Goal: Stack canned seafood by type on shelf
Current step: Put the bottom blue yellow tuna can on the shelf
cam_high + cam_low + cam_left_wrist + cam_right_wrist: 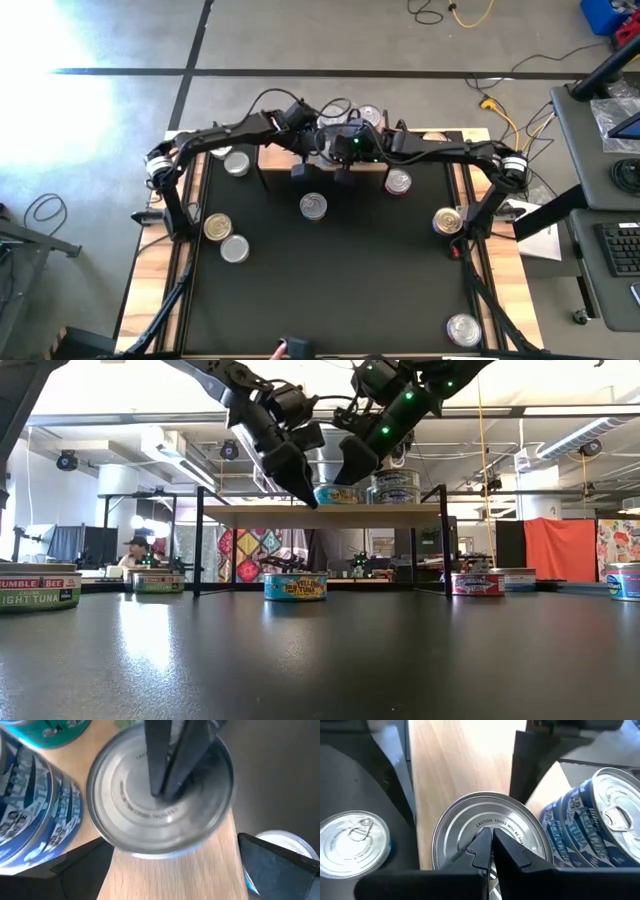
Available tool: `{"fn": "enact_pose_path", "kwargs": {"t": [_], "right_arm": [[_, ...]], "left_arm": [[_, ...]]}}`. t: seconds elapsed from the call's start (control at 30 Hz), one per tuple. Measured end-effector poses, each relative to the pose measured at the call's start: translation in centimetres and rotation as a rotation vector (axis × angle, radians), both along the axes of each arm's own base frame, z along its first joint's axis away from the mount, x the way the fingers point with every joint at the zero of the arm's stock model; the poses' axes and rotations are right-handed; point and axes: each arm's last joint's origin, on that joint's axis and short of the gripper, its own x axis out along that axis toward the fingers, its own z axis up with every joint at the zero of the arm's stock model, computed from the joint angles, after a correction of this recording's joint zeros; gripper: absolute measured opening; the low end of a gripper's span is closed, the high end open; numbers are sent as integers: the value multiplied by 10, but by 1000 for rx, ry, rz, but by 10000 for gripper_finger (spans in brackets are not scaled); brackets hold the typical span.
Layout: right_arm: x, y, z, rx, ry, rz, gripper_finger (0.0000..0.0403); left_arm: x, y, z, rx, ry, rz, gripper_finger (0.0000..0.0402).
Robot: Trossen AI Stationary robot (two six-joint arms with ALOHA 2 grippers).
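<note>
Right wrist view: right claw (487,851) clenched, tips on silver tin (490,840) on shelf (460,765); left claw (152,855) released astride it.

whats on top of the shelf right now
On the shelf: a lone silver-lidded can with the shut right claw pressing its lid, and beside it a stack of blue tuna cans. Arms hide the rest.

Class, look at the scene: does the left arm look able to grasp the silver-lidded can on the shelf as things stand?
Probably not yet: the left gripper is open beside the can, but the shut right gripper presses on its lid, crowding the shelf.
</note>
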Motion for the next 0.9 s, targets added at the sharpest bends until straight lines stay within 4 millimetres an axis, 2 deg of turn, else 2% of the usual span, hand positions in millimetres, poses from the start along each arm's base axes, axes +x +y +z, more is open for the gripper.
{"fn": "enact_pose_path", "kwargs": {"t": [0.1,0.23,0.33,0.47,0.6,0.8,0.9], "right_arm": [[0,-1,0,-2,-3,-10,13],[0,-3,0,8,-20,-28,13],[4,-4,-1,-4,-51,-28,13],[9,-8,-3,-40,-76,-9,13],[11,-13,2,-78,-101,1,13],[5,-11,32,-114,-122,2,13],[3,-10,32,-107,-105,3,13]], "left_arm": [[-2,1,13,49,51,46,399],[-8,10,45,194,80,166,390],[-11,7,62,174,54,164,381],[-24,-6,70,121,61,155,366],[-37,-28,61,80,76,145,347],[-60,-49,40,72,-8,151,322],[-75,-63,28,32,-75,135,315]]}}
